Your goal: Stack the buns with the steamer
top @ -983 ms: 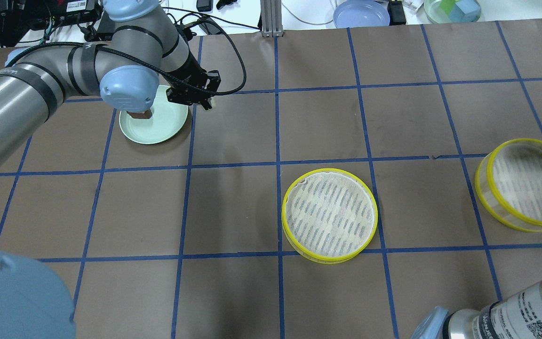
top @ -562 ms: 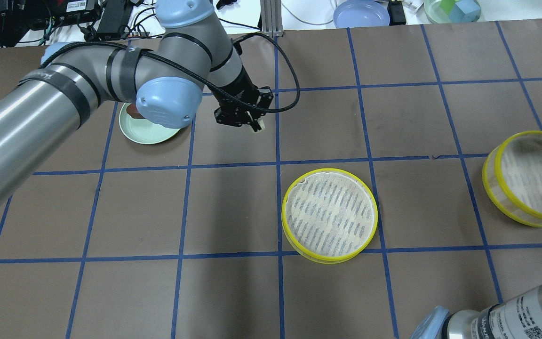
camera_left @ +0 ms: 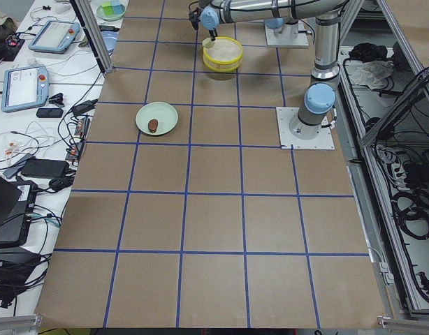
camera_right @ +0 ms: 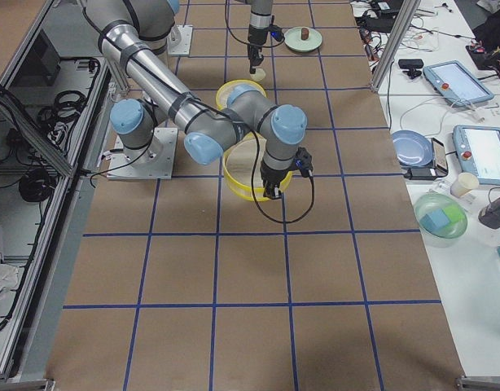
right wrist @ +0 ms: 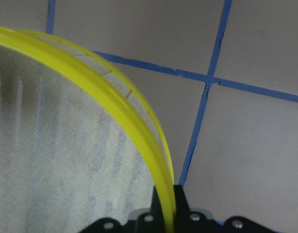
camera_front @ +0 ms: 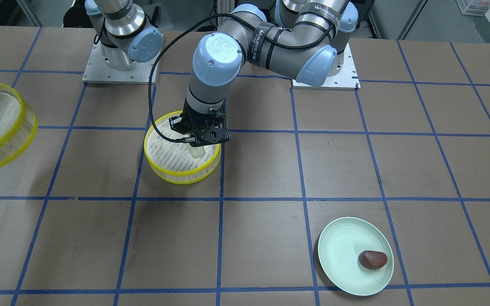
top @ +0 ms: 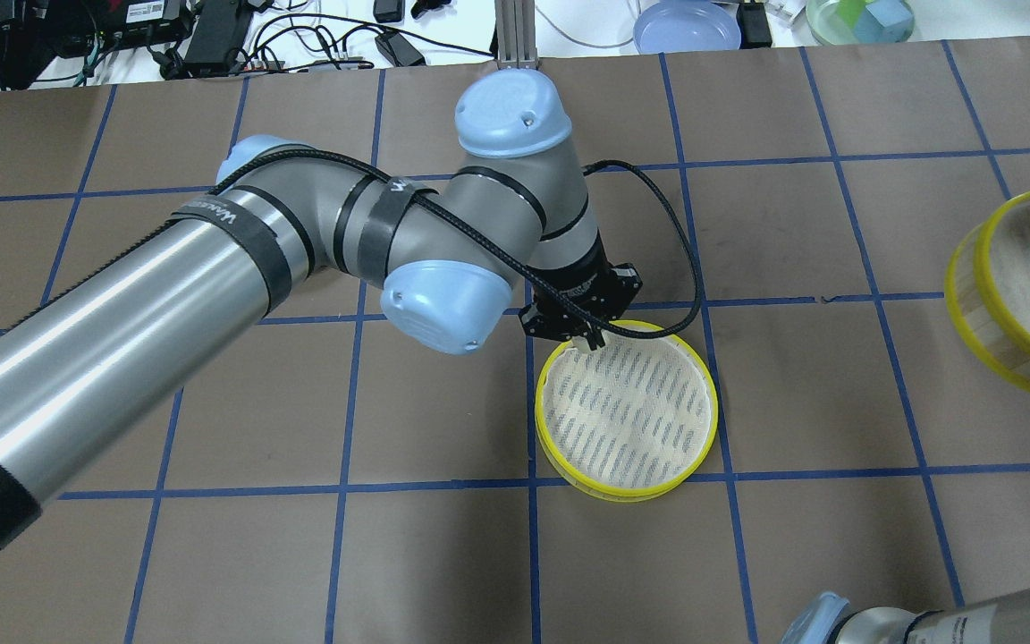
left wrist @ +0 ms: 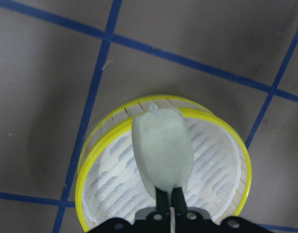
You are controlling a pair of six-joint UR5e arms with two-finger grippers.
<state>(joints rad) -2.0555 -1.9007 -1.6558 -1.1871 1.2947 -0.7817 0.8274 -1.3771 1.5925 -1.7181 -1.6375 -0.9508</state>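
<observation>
Cream bun: smooth, matte, blocky oval. Pinched between the fingers of the left gripper, hanging over the slatted white floor of the table tier, close to its yellow rim. 0.6 s ago short of that tier, over bare paper.
Second tier: yellow rim, translucent wall, mesh-like floor. Rim clamped by right gripper; tilted, raised. Higher in overhead view than before.
Brown bun: glossy, rounded, on pale green plate.
Blue joint cap: marked "UR".

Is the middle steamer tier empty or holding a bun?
Empty: the tier shows a bare slatted floor; the left gripper holds the cream bun over it.
</observation>
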